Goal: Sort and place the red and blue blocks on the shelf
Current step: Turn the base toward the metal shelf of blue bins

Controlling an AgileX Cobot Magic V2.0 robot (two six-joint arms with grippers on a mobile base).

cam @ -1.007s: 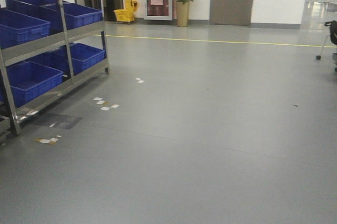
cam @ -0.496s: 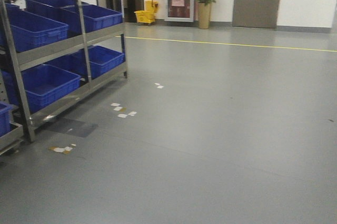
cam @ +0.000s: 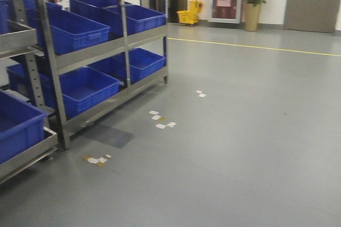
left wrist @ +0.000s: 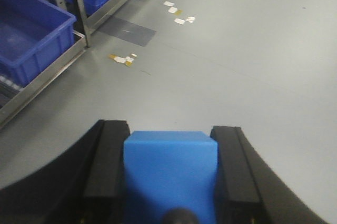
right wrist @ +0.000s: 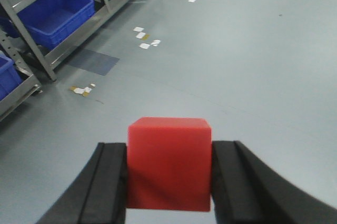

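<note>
The left gripper [left wrist: 169, 174] clamps the sky-blue block [left wrist: 171, 161] between its black fingers above the grey floor [cam: 250, 131], while the right gripper [right wrist: 171, 176] squeezes the red block [right wrist: 168, 155] the same way. The steel shelf [cam: 106, 51], loaded with dark-blue bins [cam: 80, 86], stands along the floor's left edge, well apart from both blocks. White tape scraps [cam: 160, 120] lie near its foot.

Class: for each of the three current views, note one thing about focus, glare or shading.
Front view: even light, slightly soft, pale sheen on the floor. Left wrist view: blue block sharp, a dark blurred blob at its lower edge. Right wrist view: red block crisp between the fingers, its top face lighter.
</note>
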